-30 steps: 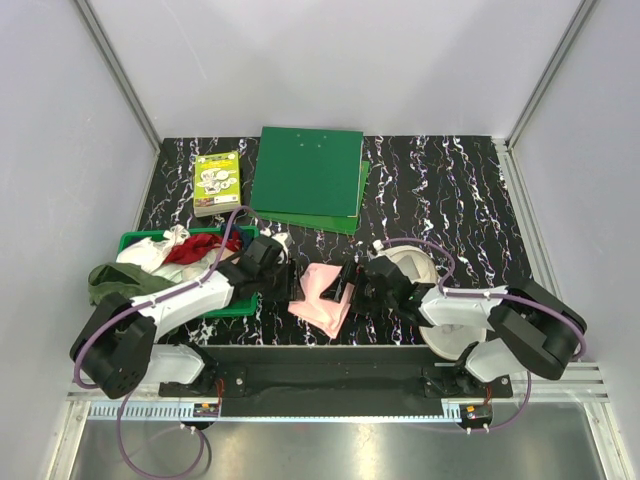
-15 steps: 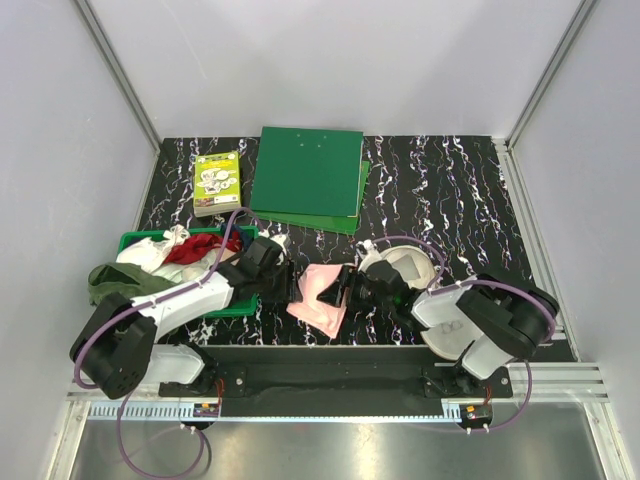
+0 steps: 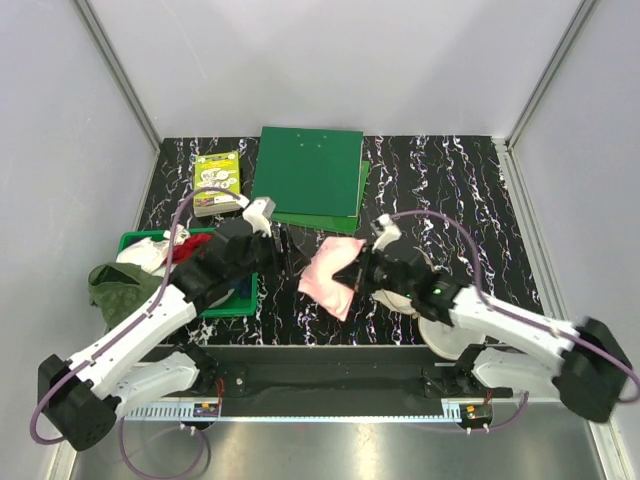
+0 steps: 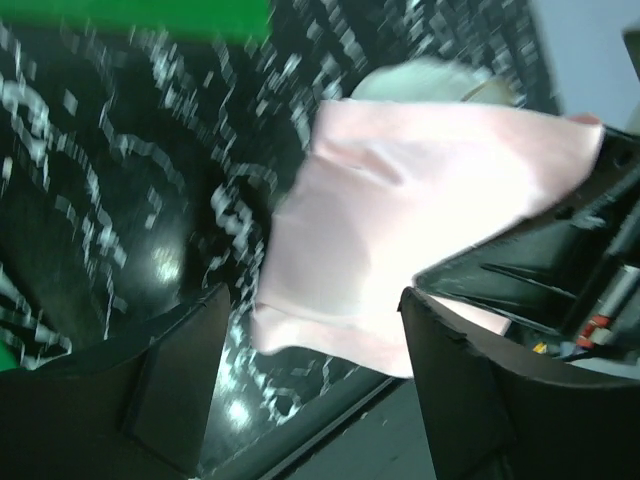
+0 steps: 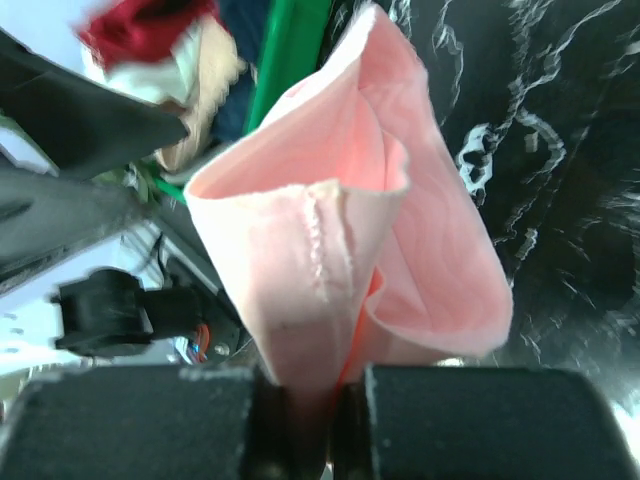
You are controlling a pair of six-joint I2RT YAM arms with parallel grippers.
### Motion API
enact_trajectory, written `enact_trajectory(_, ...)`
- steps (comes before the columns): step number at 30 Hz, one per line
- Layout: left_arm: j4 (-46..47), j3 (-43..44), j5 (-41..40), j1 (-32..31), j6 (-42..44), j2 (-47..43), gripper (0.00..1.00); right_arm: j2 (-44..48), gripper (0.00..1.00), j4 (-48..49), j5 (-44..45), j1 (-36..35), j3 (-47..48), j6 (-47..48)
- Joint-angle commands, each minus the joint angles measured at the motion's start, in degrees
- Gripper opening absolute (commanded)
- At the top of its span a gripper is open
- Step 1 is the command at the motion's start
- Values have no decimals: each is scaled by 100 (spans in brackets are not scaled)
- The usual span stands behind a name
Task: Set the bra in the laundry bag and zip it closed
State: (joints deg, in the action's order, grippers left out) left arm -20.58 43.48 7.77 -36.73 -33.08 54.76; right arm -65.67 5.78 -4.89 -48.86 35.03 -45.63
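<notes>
The light pink bra (image 3: pixel 330 272) hangs bunched and folded just left of the table's middle, lifted off the black marbled surface. My right gripper (image 3: pixel 357 272) is shut on it; in the right wrist view the bra (image 5: pixel 340 230) is pinched between the two pads of that gripper (image 5: pixel 310 420). My left gripper (image 3: pixel 283 255) stands open just left of the bra, apart from it. In the left wrist view the bra (image 4: pixel 400 230) shows beyond the left gripper (image 4: pixel 315 400), with nothing between its fingers. The cream laundry bag (image 3: pixel 398 300) lies mostly hidden under my right arm, and its edge (image 4: pixel 430 75) peeks out behind the bra.
A green basket (image 3: pixel 240 296) with a red cloth (image 3: pixel 190 245) and other clothes stands at the left, with an olive-green garment (image 3: pixel 115 285) draped beside it. Green folders (image 3: pixel 308 175) and a small booklet box (image 3: pixel 217 182) lie at the back.
My right gripper has shut on the bra and raised it off the table. The left gripper has let go and opened wider as its arm rose.
</notes>
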Motion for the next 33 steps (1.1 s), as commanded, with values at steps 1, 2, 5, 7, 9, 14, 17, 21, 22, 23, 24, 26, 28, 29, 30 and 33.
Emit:
enact_trajectory(1, 554, 633, 225, -18, 197, 428, 74, 1151, 0, -3096, 1435, 17, 689, -42)
enact_trajectory(2, 633, 713, 260, -97, 197, 587, 74, 1431, 0, -3570, 1707, 17, 820, -139)
enact_trajectory(5, 1018, 994, 199, -517, 197, 1246, 73, 1810, 0, -5268, 2648, 17, 1470, -708)
enact_trajectory(7, 1266, 1118, 111, -790, 267, 1755, 72, 1970, 0, -6086, 3089, 26, 1673, -868)
enact_trajectory(9, 1539, 1460, 32, -1186, 346, 2159, 72, 2216, 0, -6657, 3370, 17, 1911, -1061)
enact_trajectory(14, 1750, 2321, 49, -1723, 943, 3592, 71, 2567, 0, -7459, 3652, 26, 2105, -1369)
enact_trajectory(17, 1654, 2831, 23, -1759, 1128, 4217, 69, 2751, 0, -7618, 3600, 17, 1913, -1492)
enact_trajectory(21, 1610, 3366, 23, -1767, 1181, 4709, 64, 3060, 0, -7627, 3608, 26, 1683, -1555)
enact_trajectory(22, 1488, 3464, 14, -1767, 1181, 4832, 63, 3130, 0, -7627, 3609, 26, 1666, -1563)
enact_trajectory(23, 1426, 3543, -38, -1767, 1181, 5007, 59, 3148, 0, -7618, 3617, 26, 1631, -1546)
enact_trajectory(24, 1373, 3631, -74, -1767, 1155, 5105, 58, 3165, 0, -7609, 3626, 26, 1622, -1528)
enact_trajectory(26, 1171, 3860, -100, -1767, 1163, 5350, 51, 3113, 0, -7539, 3609, 17, 1621, -1432)
enact_trajectory(28, 1092, 3965, -126, -1767, 1128, 5457, 47, 2999, 0, -7452, 3591, 17, 1621, -1397)
enact_trajectory(29, 1082, 3992, -127, -1767, 1120, 5518, 45, 2955, 0, -7303, 3565, 26, 1604, -1309)
enact_trajectory(30, 1047, 4018, -118, -1767, 1137, 5571, 38, 2902, 0, -7223, 3565, 17, 1586, -1265)
enact_trajectory(33, 950, 4054, -179, -1767, 1163, 5572, 21, 2534, 0, -6723, 3530, 26, 1490, -949)
